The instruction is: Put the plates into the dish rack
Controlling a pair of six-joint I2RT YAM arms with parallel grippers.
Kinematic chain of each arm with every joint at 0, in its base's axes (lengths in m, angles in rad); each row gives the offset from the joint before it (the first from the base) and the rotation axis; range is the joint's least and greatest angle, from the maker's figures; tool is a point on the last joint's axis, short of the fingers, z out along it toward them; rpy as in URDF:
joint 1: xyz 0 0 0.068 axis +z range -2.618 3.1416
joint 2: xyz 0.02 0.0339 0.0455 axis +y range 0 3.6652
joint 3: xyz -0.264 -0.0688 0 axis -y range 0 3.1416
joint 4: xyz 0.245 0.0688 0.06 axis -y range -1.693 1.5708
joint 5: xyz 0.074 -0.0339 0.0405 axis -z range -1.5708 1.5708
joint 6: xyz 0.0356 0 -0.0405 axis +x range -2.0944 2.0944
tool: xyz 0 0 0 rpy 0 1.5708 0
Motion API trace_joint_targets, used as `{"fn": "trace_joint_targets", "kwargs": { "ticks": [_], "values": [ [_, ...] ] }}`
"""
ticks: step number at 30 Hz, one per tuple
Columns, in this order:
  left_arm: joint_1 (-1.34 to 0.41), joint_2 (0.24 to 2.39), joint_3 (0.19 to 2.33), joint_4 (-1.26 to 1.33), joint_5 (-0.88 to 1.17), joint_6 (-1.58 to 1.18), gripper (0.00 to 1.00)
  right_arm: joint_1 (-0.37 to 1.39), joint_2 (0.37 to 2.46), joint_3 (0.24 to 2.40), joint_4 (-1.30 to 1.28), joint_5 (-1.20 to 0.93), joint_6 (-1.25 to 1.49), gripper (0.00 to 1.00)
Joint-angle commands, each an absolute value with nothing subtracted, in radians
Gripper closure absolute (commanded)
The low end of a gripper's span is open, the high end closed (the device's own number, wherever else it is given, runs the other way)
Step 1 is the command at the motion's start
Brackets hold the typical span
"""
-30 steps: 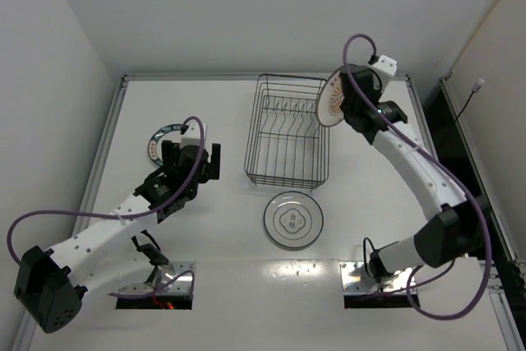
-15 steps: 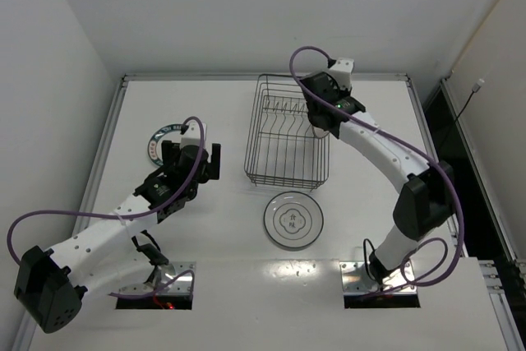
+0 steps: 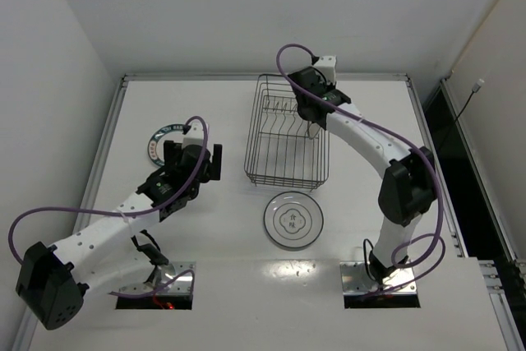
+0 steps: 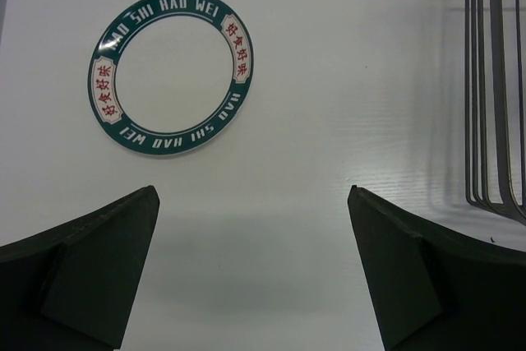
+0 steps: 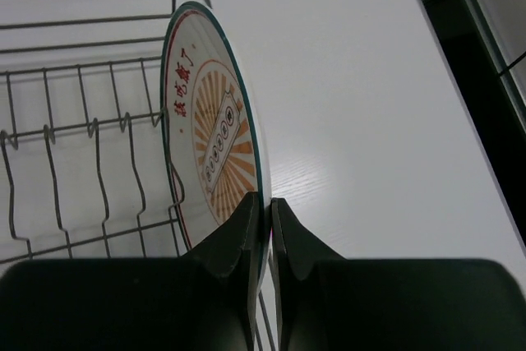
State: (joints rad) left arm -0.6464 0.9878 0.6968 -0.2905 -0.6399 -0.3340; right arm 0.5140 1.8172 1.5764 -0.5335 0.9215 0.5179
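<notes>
My right gripper (image 5: pixel 267 203) is shut on the lower rim of the orange-patterned plate (image 5: pixel 212 133). It holds the plate upright and edge-on over the right side of the dish rack (image 5: pixel 82 121). In the top view this gripper (image 3: pixel 313 123) is above the rack's (image 3: pixel 286 172) back right part, and the wrist hides the plate. The dark-green-rimmed plate (image 4: pixel 171 71) lies flat on the table. My left gripper (image 4: pixel 253 196) is open and empty just short of it, as the top view (image 3: pixel 191 156) also shows. The white plate with grey ring (image 3: pixel 293 219) lies flat in front of the rack.
The rack's left wires (image 4: pixel 493 88) show at the right edge of the left wrist view. White walls close in the table at the back and left. A dark gap (image 3: pixel 460 145) runs along the table's right edge.
My right arm has swung left with the orange plate, from beside the rack's back right corner to over the rack, turning the plate edge-on. The left arm has barely moved.
</notes>
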Motion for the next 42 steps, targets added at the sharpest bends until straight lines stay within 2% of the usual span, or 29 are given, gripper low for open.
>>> {"fn": "trace_joint_targets", "kwargs": {
  "ticks": [1, 5, 7, 9, 10, 12, 14, 15, 17, 18, 20, 22, 28, 31, 37, 41, 42],
  "values": [
    [-0.652, 1.002, 0.735, -0.268, -0.638, -0.334, 0.00, 0.522, 1.764, 1.614, -0.521, 0.818, 0.514, 0.95],
    [-0.652, 1.011, 0.735, -0.278, -0.647, -0.334, 0.00, 0.522, 1.728, 1.614, -0.543, 0.744, 0.495, 0.84],
    [-0.652, 1.011, 0.735, -0.278, -0.657, -0.334, 0.00, 0.522, 1.711, 1.614, -0.560, 0.692, 0.485, 0.70],
    [-0.652, 1.020, 0.735, -0.278, -0.666, -0.334, 0.00, 0.512, 1.669, 1.624, -0.593, 0.667, 0.474, 0.64],
    [-0.652, 1.020, 0.735, -0.278, -0.676, -0.334, 0.00, 0.512, 1.645, 1.624, -0.623, 0.667, 0.474, 0.64],
    [-0.652, 1.029, 0.735, -0.278, -0.676, -0.334, 0.00, 0.512, 1.565, 1.553, -0.632, 0.678, 0.474, 0.59],
    [-0.652, 1.029, 0.744, -0.287, -0.676, -0.334, 0.00, 0.523, 1.383, 1.412, -0.632, 0.661, 0.474, 0.49],
    [-0.652, 1.029, 0.744, -0.287, -0.676, -0.334, 0.00, 0.512, 1.312, 1.354, -0.621, 0.572, 0.491, 0.47],
    [-0.652, 1.029, 0.744, -0.287, -0.686, -0.334, 0.00, 0.486, 1.094, 1.103, -0.607, 0.409, 0.547, 0.38],
    [-0.652, 1.029, 0.744, -0.287, -0.686, -0.334, 0.00, 0.477, 1.030, 1.101, -0.607, 0.350, 0.584, 0.38],
    [-0.652, 1.020, 0.744, -0.287, -0.686, -0.334, 0.00, 0.468, 0.872, 0.901, -0.583, 0.162, 0.698, 0.38],
    [-0.652, 1.020, 0.744, -0.287, -0.696, -0.334, 0.00, 0.459, 0.798, 0.701, -0.543, -0.005, 0.773, 0.38],
    [-0.652, 1.020, 0.744, -0.296, -0.707, -0.334, 0.00, 0.428, 0.620, 0.233, -0.347, -0.251, 1.038, 0.37],
    [-0.652, 1.029, 0.744, -0.287, -0.716, -0.334, 0.00, 0.428, 0.607, 0.100, -0.258, -0.285, 1.161, 0.35],
    [-0.652, 1.039, 0.744, -0.287, -0.716, -0.334, 0.00, 0.428, 0.589, 0.017, -0.221, -0.246, 1.253, 0.38],
    [-0.652, 1.039, 0.744, -0.296, -0.716, -0.334, 0.00, 0.428, 0.670, -0.057, -0.167, -0.245, 1.327, 0.49],
    [-0.652, 1.028, 0.744, -0.296, -0.716, -0.334, 0.00, 0.437, 0.682, -0.098, -0.129, -0.245, 1.385, 0.58]
  ]
}}
